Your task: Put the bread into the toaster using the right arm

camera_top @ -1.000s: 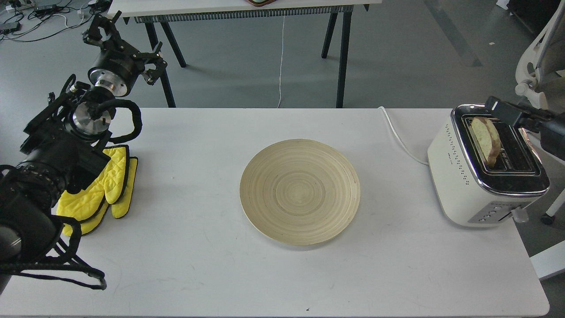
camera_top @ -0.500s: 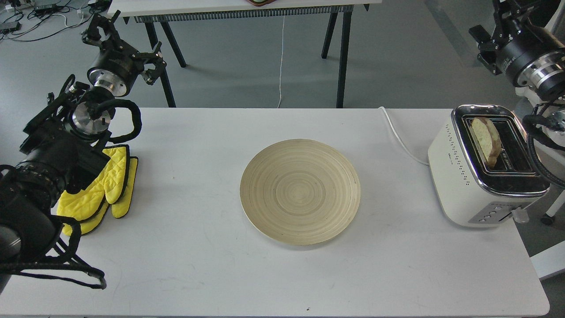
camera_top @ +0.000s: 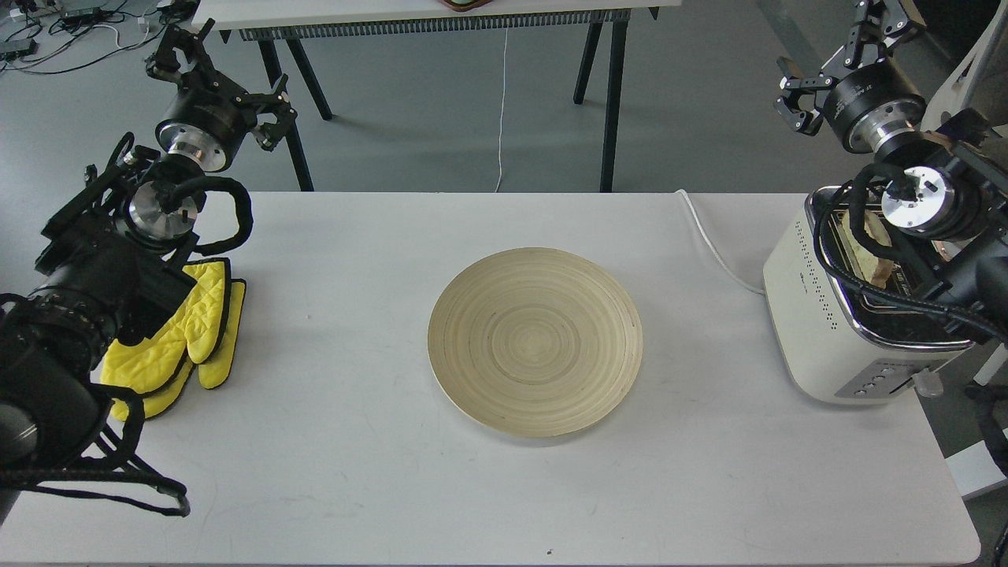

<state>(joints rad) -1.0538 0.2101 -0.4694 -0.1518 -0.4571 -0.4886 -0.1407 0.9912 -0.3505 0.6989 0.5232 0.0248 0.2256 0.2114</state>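
Bread (camera_top: 876, 233): 1 pale slice with a brown crust, standing on edge in the left slot of the toaster, at the far right of the table; only part of it shows behind the right arm's cables
Toaster (camera_top: 819, 331): cream-white box with a chrome top, 2 slots running from near to far, button panel facing the near side, white cord (camera_top: 713, 244) trailing left and far across the table
Bread's direction: its long axis runs near to far along the slot, its broad faces look left and right, and its top leans a little to the right
Handling, as a judgement: light, soft and easily crushed or torn, with a slightly stiffer crust; best pinched gently across the 2 faces near the top crust, the only part standing clear of the slot
Right gripper (camera_top: 841, 53): raised high, beyond and above the toaster, fingers spread apart and holding nothing, well apart from the bread
Right arm (camera_top: 921, 206): its silver joint and black cables hang over the toaster top
Left gripper (camera_top: 216, 79): lifted at the far left, fingers spread, empty
Table (camera_top: 331, 457): white, with a round bamboo plate (camera_top: 535, 340) bare in the middle and yellow oven mitts (camera_top: 185, 335) at the left, beside the left arm
Task progress, as a judgement: bread appears already seated in the slot, lever seemingly not yet pressed
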